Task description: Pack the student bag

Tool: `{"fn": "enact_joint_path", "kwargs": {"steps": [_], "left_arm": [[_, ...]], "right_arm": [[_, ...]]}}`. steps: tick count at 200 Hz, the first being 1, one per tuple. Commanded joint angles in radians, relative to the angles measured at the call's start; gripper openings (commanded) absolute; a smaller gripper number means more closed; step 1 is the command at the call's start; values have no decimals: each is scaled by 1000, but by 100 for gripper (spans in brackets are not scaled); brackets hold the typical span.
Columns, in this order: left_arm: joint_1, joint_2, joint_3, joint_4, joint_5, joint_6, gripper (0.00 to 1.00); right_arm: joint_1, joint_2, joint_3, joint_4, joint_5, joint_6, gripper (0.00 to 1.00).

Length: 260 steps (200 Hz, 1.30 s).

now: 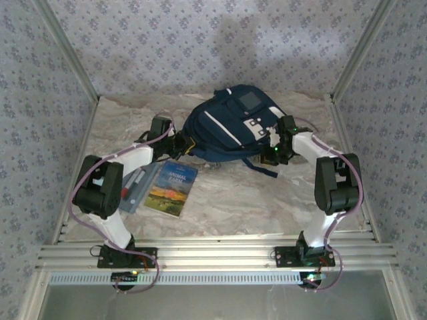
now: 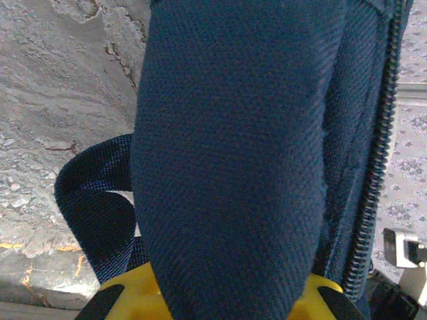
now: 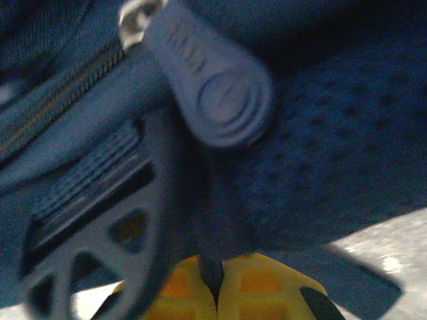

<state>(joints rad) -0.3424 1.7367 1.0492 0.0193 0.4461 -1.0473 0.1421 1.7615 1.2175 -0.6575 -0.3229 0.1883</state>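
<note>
The student bag (image 1: 230, 123), navy with white stripes and a grey patch, lies at the back middle of the table. My left gripper (image 1: 181, 144) is at its left edge. In the left wrist view a thick fold of the bag's navy fabric (image 2: 227, 167) runs between the yellow fingers (image 2: 127, 297), and the gripper (image 2: 223, 301) is shut on it. My right gripper (image 1: 275, 152) is at the bag's right lower corner. There, under a navy zipper pull (image 3: 213, 87), a thin strip of bag fabric is pinched in the shut gripper (image 3: 215, 283).
A paperback book (image 1: 172, 187) and a grey pencil case (image 1: 137, 189) lie on the table under my left arm. A dark strap (image 1: 261, 167) trails from the bag toward the front. A plastic buckle (image 3: 87, 247) hangs beside my right fingers. Patterned walls close three sides.
</note>
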Motion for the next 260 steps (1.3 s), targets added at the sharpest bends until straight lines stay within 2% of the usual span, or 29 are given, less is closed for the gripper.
{"fn": "enact_joint_path", "kwargs": {"steps": [1, 10, 15, 23, 39, 60, 72, 113, 140, 166, 179, 201, 217, 260], "left_arm": [[18, -66, -14, 0, -62, 16, 0], [9, -68, -18, 5, -66, 8, 0], [3, -70, -18, 10, -69, 2, 0], [-8, -70, -18, 18, -73, -8, 0], [-31, -62, -20, 44, -85, -34, 0], [-57, -34, -18, 108, -102, -86, 0], [-69, -16, -18, 151, -108, -125, 0], [-130, 14, -12, 229, -137, -205, 0], [-174, 2, -14, 219, -159, -216, 0], [-199, -24, -37, 203, -189, -224, 0], [-212, -40, -54, 196, -210, -224, 0], [-241, -55, -72, 194, -234, -230, 0], [-267, -53, -77, 188, -220, -231, 0], [-346, -39, -72, 201, -172, -251, 0]], "right_arm": [[-33, 3, 91, -61, 160, -17, 0], [-21, -10, 100, -62, 125, -17, 0], [-11, -19, 104, -61, 116, -14, 4], [8, -36, 105, -61, 101, -12, 13], [31, -78, 86, -47, 59, 2, 39], [28, -131, 31, -16, -35, 36, 55], [15, -162, -6, -9, -65, 48, 59], [-6, -250, -150, 38, 18, 115, 60], [-32, -219, -229, 151, 88, 208, 60], [-99, -176, -247, 239, 178, 302, 58], [-142, -168, -266, 325, 179, 352, 59], [-182, -116, -261, 465, 105, 401, 59], [-171, -39, -195, 484, 56, 389, 57], [-125, 129, -48, 511, 48, 392, 52]]}}
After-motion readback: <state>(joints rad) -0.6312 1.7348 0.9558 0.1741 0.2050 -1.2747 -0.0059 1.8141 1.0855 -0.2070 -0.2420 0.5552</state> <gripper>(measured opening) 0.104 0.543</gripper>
